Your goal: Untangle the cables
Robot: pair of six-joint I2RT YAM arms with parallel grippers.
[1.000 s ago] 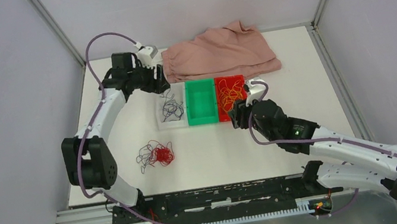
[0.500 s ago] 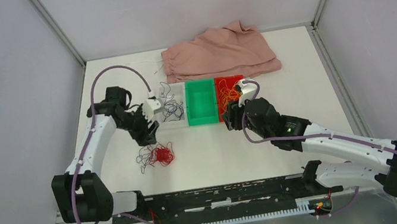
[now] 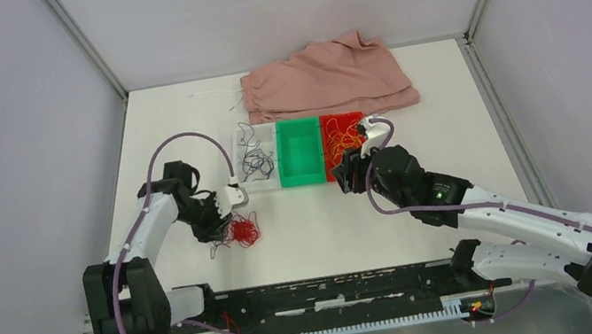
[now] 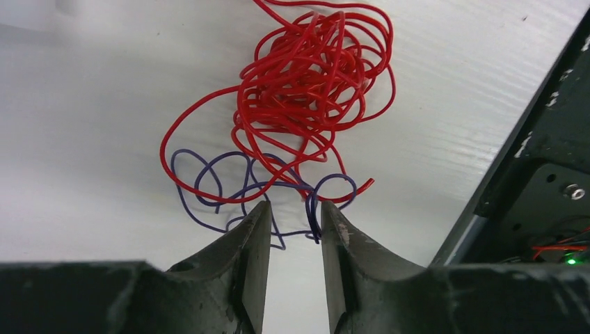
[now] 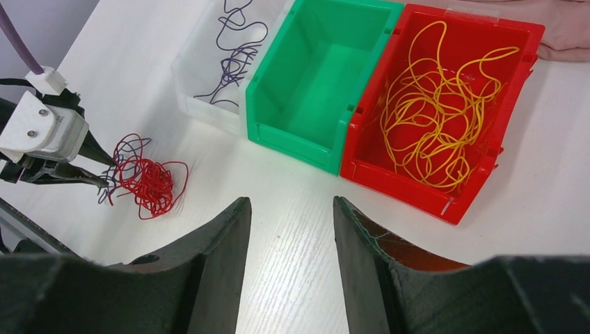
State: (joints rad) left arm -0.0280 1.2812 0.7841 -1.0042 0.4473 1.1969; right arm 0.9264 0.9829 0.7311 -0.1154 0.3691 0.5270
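Observation:
A red cable (image 4: 306, 76) lies in a tight tangle on the table, with dark purple-blue cable (image 4: 222, 188) loops woven through its left edge. My left gripper (image 4: 292, 209) is low at that edge, open, its tips straddling purple strands; one strand touches the right finger's inner face. From above, the tangle (image 3: 240, 231) sits just right of the left gripper (image 3: 222, 223). A yellow cable (image 5: 431, 104) fills the red bin (image 5: 417, 188). More purple cable (image 5: 233, 56) lies in the clear bin. My right gripper (image 5: 289, 202) hangs open over bare table with nothing in it.
A green bin (image 5: 292, 146) stands between the clear bin (image 3: 242, 175) and the red bin. A pink cloth (image 3: 324, 82) lies at the back of the table. The black rail (image 4: 529, 160) at the table's near edge is close to the tangle.
My left arm swung from the clear bin toward the near side and came down at the red and purple tangle, its jaws narrowing. The right arm barely shifted.

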